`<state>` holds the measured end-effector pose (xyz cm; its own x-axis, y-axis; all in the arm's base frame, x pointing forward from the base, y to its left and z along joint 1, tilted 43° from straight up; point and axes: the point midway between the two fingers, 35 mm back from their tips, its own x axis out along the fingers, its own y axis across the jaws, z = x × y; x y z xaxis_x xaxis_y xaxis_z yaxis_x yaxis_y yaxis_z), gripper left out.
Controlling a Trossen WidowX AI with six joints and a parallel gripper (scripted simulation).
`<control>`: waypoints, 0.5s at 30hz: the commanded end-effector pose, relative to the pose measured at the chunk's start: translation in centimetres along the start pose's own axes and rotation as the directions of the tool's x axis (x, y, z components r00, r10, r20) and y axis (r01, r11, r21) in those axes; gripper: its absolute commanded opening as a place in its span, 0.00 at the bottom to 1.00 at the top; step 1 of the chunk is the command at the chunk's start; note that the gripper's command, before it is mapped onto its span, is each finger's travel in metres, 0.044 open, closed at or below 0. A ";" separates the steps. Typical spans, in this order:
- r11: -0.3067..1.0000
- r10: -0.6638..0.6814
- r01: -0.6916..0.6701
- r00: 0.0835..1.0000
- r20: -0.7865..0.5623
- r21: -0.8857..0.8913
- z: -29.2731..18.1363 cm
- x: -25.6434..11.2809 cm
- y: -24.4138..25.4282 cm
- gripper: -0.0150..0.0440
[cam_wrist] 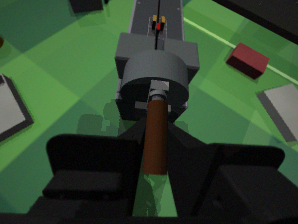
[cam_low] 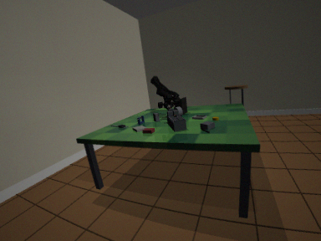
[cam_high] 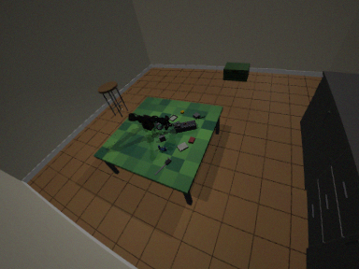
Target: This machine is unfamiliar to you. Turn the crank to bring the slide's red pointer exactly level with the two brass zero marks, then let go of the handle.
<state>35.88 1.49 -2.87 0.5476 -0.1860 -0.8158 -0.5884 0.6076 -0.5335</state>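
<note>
The gripper [cam_wrist: 152, 122] is closed around the crank's brown handle [cam_wrist: 155, 145]. The red pointer [cam_wrist: 158, 26] sits between two brass marks [cam_wrist: 159, 19].

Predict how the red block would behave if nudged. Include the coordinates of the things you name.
The red block [cam_high: 192, 140] [cam_low: 149, 130] [cam_wrist: 247, 61] would probably slide rather than roll, given its flat faces. Lying low on a broad side, it seems unlikely to tip. Its crisp edges suggest it is stiff.

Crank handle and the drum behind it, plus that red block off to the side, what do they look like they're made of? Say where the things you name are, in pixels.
The crank handle [cam_wrist: 155, 142] looks like wood, perhaps painted plastic: plain reddish brown, with a dull surface. The drum [cam_wrist: 152, 70] seems to be matte metal or grey plastic, its even grey showing no sharp glints. The red block [cam_high: 192, 140] [cam_low: 149, 130] [cam_wrist: 247, 61] could be painted wood or plastic, uniformly coloured and matte.
</note>
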 end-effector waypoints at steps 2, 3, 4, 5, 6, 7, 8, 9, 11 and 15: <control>1.000 -0.023 0.023 1.000 0.000 0.013 0.0 0.0 -0.9 0.25; 1.000 -0.023 0.023 1.000 0.000 0.013 0.0 0.0 -1.0 0.25; 1.000 -0.023 0.023 1.000 0.000 0.013 0.0 0.0 -1.0 0.25; 1.000 -0.023 0.023 1.000 0.000 0.013 0.0 0.0 -1.0 0.25; 1.000 -0.023 0.023 1.000 0.000 0.013 0.0 0.0 -1.0 0.25; 1.000 -0.023 0.023 1.000 0.000 0.013 -0.1 0.0 -1.0 0.25; 1.000 -0.023 0.023 1.000 0.000 0.013 -0.1 0.0 -1.0 0.25; 1.000 -0.023 0.023 1.000 0.000 0.013 -0.1 0.0 -1.1 0.25; 1.000 -0.023 0.023 1.000 0.000 0.013 -0.1 0.0 -1.1 0.25; 1.000 -0.023 0.023 1.000 0.000 0.013 -0.1 0.1 -1.2 0.25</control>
<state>36.04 1.29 -2.76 0.5494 -0.1861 -0.8146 -0.5877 0.6070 -0.5350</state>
